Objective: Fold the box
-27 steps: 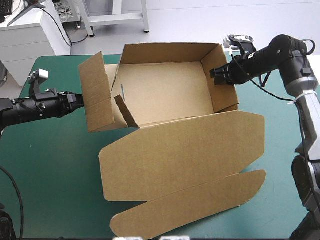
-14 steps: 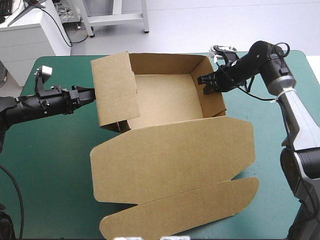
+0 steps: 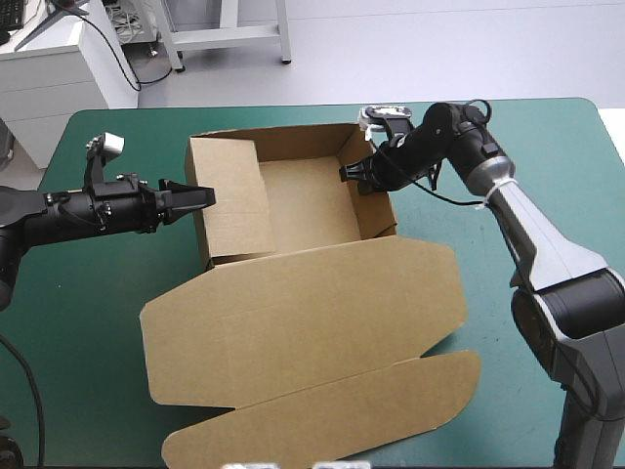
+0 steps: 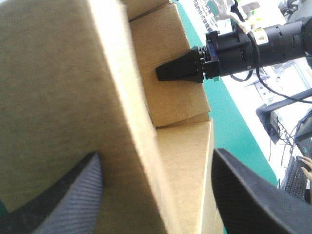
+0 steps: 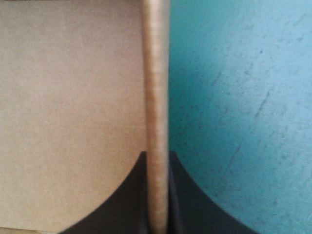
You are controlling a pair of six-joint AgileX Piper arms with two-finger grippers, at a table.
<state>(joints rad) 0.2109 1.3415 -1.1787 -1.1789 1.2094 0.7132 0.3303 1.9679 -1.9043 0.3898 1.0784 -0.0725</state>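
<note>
The box [image 3: 303,293] rests on the teal-green cover [image 3: 88,322] as an open tray with its walls raised. Its broad lid lies flat, reaching out from the tray's near wall, with a long curved flap at the lid's outer edge.

The left gripper [image 3: 200,197] comes in at the tray's left side, at the raised left wall [image 3: 229,200]. Its black fingers stand well apart. In the left wrist view [image 4: 156,153] the wall's upper edge runs up between them, one finger [image 4: 73,195] on the wall's outer face side and the other [image 4: 253,195] on the tray's inner side, and neither is seen pressing the board.

The right gripper [image 3: 354,177] is at the tray's right wall, about midway along it. Its fingers are clamped on that wall's edge: in the right wrist view [image 5: 157,156] the board's rim stands upright in the narrow slot between them, with brown board on one side and the cover on the other. From the left wrist view the right gripper [image 4: 178,72] shows across the tray, its tip against the right wall's inner face.
</note>
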